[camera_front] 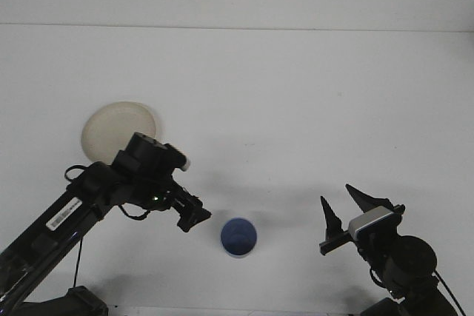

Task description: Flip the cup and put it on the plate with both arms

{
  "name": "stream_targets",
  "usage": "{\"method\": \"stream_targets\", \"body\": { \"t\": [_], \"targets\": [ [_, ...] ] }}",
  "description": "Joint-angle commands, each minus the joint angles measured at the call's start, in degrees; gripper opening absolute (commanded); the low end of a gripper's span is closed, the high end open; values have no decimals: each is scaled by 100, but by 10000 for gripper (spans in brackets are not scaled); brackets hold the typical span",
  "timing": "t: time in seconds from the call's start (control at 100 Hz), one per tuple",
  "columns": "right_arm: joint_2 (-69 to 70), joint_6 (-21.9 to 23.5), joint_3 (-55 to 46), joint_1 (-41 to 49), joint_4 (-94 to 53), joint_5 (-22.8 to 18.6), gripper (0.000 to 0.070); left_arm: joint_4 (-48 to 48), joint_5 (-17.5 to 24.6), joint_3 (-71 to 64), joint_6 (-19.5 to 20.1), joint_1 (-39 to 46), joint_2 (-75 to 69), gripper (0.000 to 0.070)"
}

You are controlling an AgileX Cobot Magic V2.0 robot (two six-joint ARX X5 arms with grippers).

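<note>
A blue cup (238, 237) stands near the table's front edge, its opening facing up. A cream plate (116, 131) lies at the left; my left arm covers its lower right rim. My left gripper (194, 216) has reached down and to the right. It hangs just left of the cup, a short gap from its rim, with its dark tip foreshortened. My right gripper (344, 211) sits low at the right, well clear of the cup, open with two black fingers (328, 217) pointing up and nothing between them.
The white table (296, 109) runs back to a pale wall. The left arm's links (74, 209) stretch diagonally across the front left. The right arm's wrist (404, 260) fills the lower right corner.
</note>
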Motion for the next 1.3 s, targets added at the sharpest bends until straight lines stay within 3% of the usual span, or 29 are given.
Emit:
{"method": "stream_targets", "body": {
  "t": [0.0,0.44,0.72,0.79,0.93,1.29],
  "targets": [
    [-2,15,17,28,57,4,402,-48,-203,225,186,-269,304,515],
    [-2,15,17,28,63,4,401,186,-1121,509,42,-1510,1698,516],
    [-2,15,17,28,76,7,401,717,-1163,509,-256,-1832,2201,487],
    [-2,15,17,28,76,4,401,719,-1163,509,-278,-1880,2288,396],
    [-2,15,17,28,85,7,401,721,-1163,509,-271,-1943,2323,0],
    [-2,15,17,28,87,7,401,505,-1506,831,-278,-1862,2264,14]
  ]
}}
